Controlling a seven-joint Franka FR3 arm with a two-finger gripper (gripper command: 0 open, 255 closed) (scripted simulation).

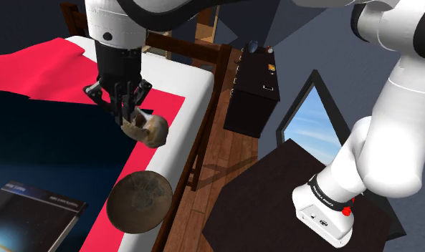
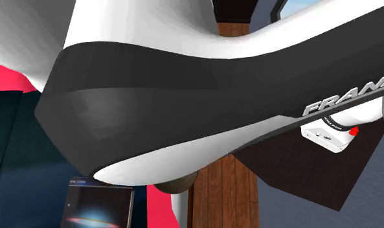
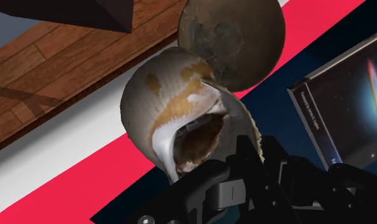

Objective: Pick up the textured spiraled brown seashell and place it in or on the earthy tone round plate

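We are inspecting a bed (image 1: 195, 91) with a white side and a dark wooden frame, dressed in a red and dark blue cover (image 1: 31, 68) and standing over a brown plank floor (image 1: 219, 168). A dark hardcover book with a galaxy picture (image 1: 33, 215) is lying on the blue part of the cover, at the shoulder view's lower left.

The black two-finger tool (image 1: 132, 118) is hanging from the white arm (image 1: 390, 107) above the cover. We are finding it clenched on the cream and brown spiraled seashell (image 1: 150, 131). In the wrist view the seashell (image 3: 180, 108) is sitting against the fingers with its dark opening turned towards them. It appears to be riding clear of the cover, though the gap beneath it is hard to confirm.

The mottled brown round plate (image 1: 139, 202) is lying at the edge of the bed, across the red cover and the white side, near the seashell but apart from it. In the wrist view the plate (image 3: 231, 41) is showing just beyond the seashell and is carrying nothing.

We are judging the pickup as done. The carry across to the plate, the lowering and the release are remaining.
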